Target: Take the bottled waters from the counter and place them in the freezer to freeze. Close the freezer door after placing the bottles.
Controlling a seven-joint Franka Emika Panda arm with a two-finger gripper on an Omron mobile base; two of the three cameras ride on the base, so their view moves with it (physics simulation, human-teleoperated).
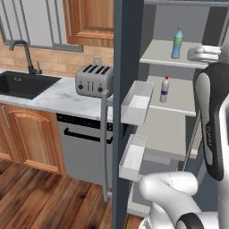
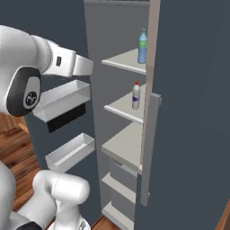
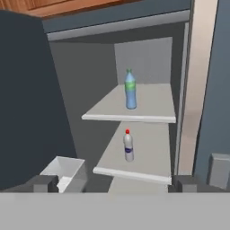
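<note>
Gripper spread wide and empty, dark blunt tips framing the freezer opening, well short of both shelves. Green-capped bottle upright on the smooth pale upper shelf, red-capped bottle upright on the flat shelf below, bare room around each. Slate freezer door swung open, boxy white bins on its inner face.
</note>
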